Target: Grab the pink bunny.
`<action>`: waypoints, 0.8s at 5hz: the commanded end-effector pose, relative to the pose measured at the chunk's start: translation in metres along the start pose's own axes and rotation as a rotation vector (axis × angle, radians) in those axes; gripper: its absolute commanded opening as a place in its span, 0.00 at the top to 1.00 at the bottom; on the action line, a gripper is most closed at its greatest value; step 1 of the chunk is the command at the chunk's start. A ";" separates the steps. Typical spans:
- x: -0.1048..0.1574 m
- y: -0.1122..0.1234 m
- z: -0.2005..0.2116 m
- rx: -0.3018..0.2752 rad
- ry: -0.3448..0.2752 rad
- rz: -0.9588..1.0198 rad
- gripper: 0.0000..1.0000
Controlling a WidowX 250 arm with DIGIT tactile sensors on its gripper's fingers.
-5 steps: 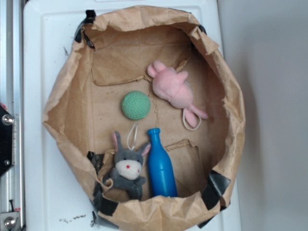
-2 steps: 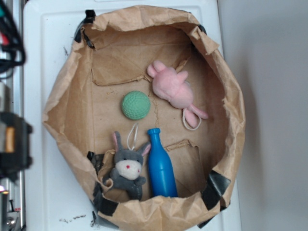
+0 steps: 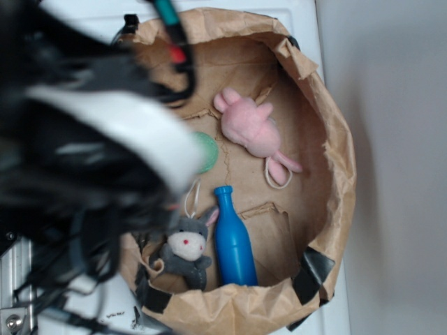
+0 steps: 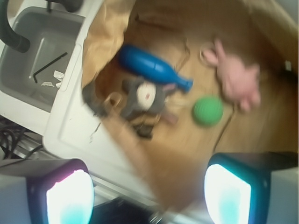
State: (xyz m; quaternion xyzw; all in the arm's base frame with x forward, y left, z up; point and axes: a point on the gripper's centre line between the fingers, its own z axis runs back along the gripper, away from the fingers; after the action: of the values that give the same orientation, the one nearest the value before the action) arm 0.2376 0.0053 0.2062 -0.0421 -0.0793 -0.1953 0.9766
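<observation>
The gripper (image 4: 145, 196) is spread wide open. Its two fingers (image 4: 70, 196) sit far apart at the bottom of the wrist view, and there is nothing between them. It holds nothing and touches nothing.

A brown paper bag (image 3: 335, 139) lies open on a white tray (image 3: 307, 21). The pink bunny (image 3: 253, 129) lies inside the bag, near the far wall, well apart from the gripper. A white string loop (image 3: 278, 183) hangs off the bunny's end. A green ball (image 4: 208, 110) sits just beside the bunny. A blue bottle (image 3: 232, 241) lies in the bag near its front wall. A grey plush animal (image 3: 185, 248) sits right beside the bottle.

In the outside view the robot arm (image 3: 91, 139) is a big dark blur over the bag's left side, hiding part of the ball.
</observation>
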 end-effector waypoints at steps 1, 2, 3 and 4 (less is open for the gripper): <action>0.034 0.045 -0.024 0.151 -0.020 -0.153 0.00; 0.039 0.043 -0.030 0.130 -0.058 -0.196 0.00; 0.039 0.043 -0.030 0.130 -0.058 -0.196 0.00; 0.039 0.043 -0.030 0.130 -0.058 -0.196 0.00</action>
State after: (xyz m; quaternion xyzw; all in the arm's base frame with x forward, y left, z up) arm 0.2930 0.0330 0.1675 0.0151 -0.1072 -0.2834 0.9529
